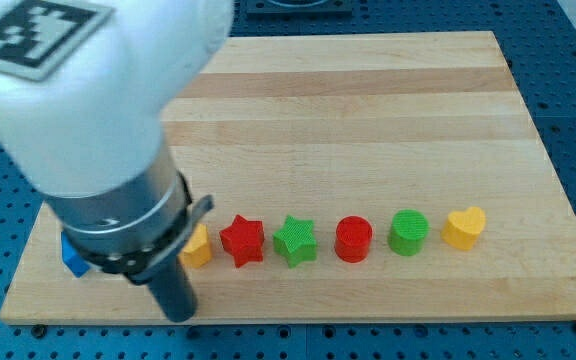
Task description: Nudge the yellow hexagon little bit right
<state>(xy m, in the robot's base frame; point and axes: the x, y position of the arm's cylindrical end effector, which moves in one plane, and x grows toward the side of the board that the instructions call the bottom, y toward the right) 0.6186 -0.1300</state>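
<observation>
Yellow hexagon (198, 246) sits at the left end of the block row on the surface (368, 120), close to the red star (242, 240), just right of my tip (179, 312), which has no jaws to open or close.

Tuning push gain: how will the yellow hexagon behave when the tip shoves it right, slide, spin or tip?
Probably slides: the yellow hexagon looks low and flat-based on the smooth wooden board, so tipping seems unlikely. My tip sits below and slightly to the view's left of it, so an off-centre push may spin it. The red star sits close on its right; overshoot could bump it.
</observation>
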